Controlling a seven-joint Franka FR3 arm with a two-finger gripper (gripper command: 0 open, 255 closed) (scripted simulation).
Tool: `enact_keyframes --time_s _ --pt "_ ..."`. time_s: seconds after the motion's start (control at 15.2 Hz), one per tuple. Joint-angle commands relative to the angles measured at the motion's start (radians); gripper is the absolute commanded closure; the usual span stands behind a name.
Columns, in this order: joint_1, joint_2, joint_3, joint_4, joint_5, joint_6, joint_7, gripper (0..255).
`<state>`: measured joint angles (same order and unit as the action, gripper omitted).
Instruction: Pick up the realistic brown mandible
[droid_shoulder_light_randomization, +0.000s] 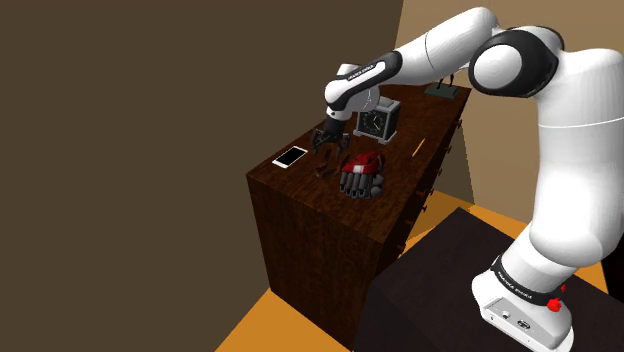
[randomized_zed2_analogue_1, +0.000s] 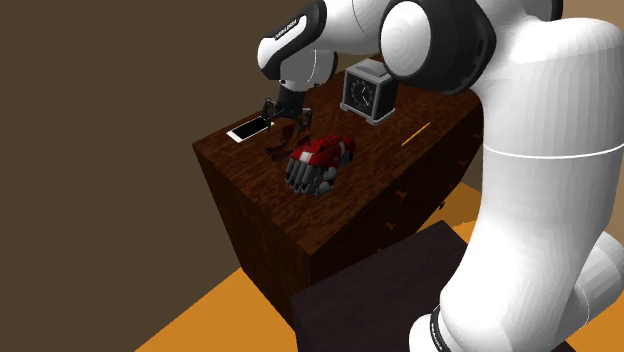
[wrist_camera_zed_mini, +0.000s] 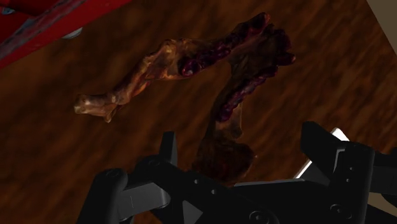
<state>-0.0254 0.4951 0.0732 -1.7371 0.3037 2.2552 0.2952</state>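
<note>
- Wrist view: my claw (wrist_camera_zed_mini: 243, 141) hangs over the dark wooden top (wrist_camera_zed_mini: 57, 153), fingers spread apart.
- The brown mandible (wrist_camera_zed_mini: 251, 57) lies just ahead, one branch reaching between them.

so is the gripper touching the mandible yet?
Apart. Wrist view: the open gripper straddles one branch of the brown mandible; bare dresser top shows between it and each finger.
</note>
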Motion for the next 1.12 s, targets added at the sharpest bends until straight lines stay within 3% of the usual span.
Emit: enact_keyframes --time_s 0.0,0.2,0.26,1.06 --pt "-0.001 0.012 0.001 -0.009 0.004 0.020 -0.008 0" --pt "-0.001 0.016 0.002 -0.010 0.004 0.026 -0.009 0" --pt "-0.001 0.016 0.001 -0.010 0.004 0.026 -0.009 255" --pt "-0.001 -0.006 0.000 -0.003 0.000 -0.004 0.000 255"
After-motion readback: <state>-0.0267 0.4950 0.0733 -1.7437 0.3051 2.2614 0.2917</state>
